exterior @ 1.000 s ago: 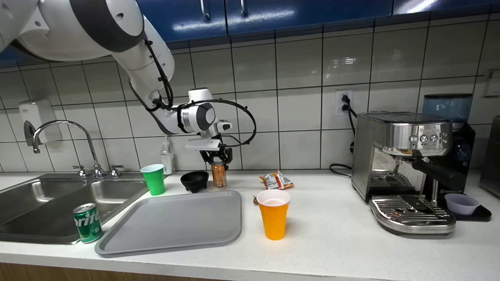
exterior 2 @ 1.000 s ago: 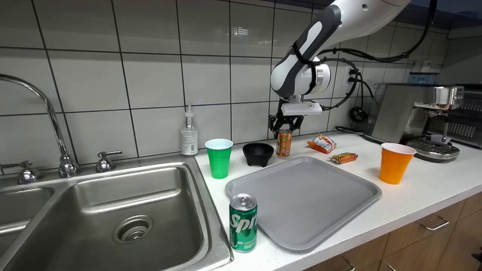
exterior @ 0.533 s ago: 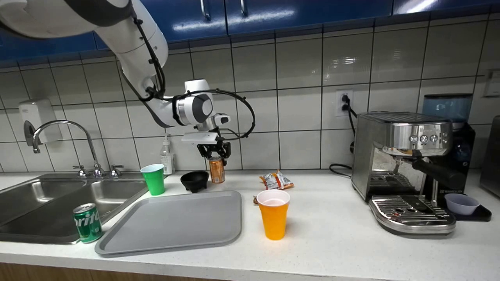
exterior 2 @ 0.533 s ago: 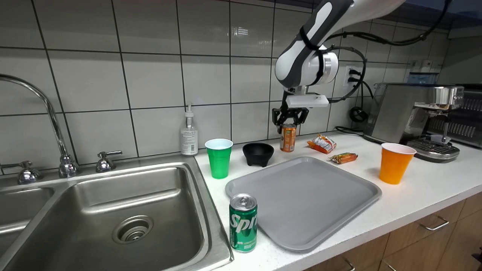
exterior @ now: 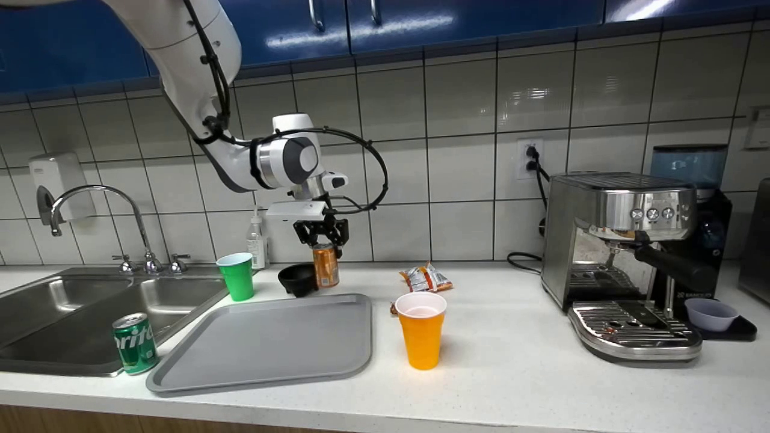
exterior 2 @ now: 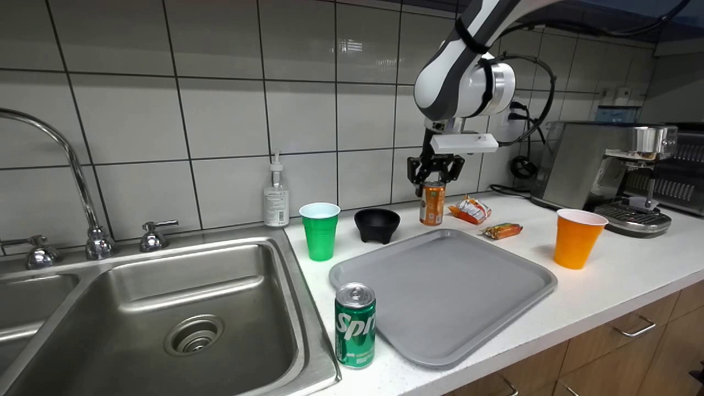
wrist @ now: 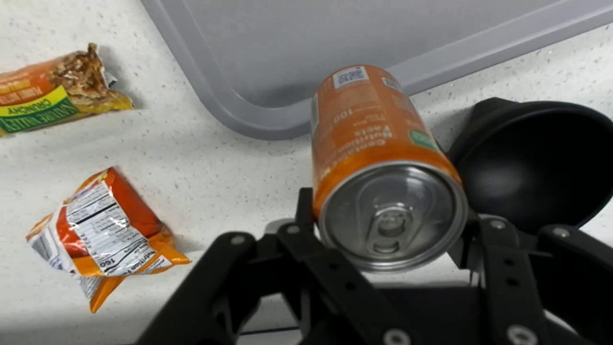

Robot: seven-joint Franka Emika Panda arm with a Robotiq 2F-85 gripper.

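Arm (exterior: 231,162) crept forward a bit over the last second | gray tray (exterior 2: 445,297) lying flat out front | claw (exterior 2: 433,186) pinching snug from both sides | black bowl (exterior 2: 377,228) right next door | orange can (exterior 2: 433,205) stuck in claw's grip near tray's back edge

In an exterior view the arm (exterior: 186,63) slants down from the upper left, wrist (exterior: 284,161) bent, gripper (exterior: 325,246) pointing downward; its parted fingers (wrist: 305,211) seem clamped, though contact is partly hidden.
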